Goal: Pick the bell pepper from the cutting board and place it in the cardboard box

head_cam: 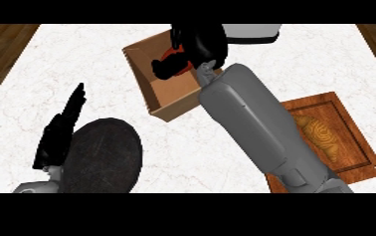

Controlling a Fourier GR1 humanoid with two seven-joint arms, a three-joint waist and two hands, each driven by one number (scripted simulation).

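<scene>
Head view shows the right hand (pixel 192 48) curled round the red bell pepper (pixel 170 59), holding it over the open cardboard box (pixel 170 98), away from the cutting board (pixel 339 140). Likely light, smooth-skinned and hollow, it suits a grasp around its body. The left hand (pixel 62 130) rests open, fingers straight.

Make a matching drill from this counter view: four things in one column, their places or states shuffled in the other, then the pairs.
1. red bell pepper
2. brown wooden cutting board
3. round dark plate
4. left hand

A. resting open, lower left
B. right edge, under the forearm
C. held over the open cardboard box by the right hand
D. beside the left hand

Pairs: 1-C, 2-B, 3-D, 4-A
</scene>
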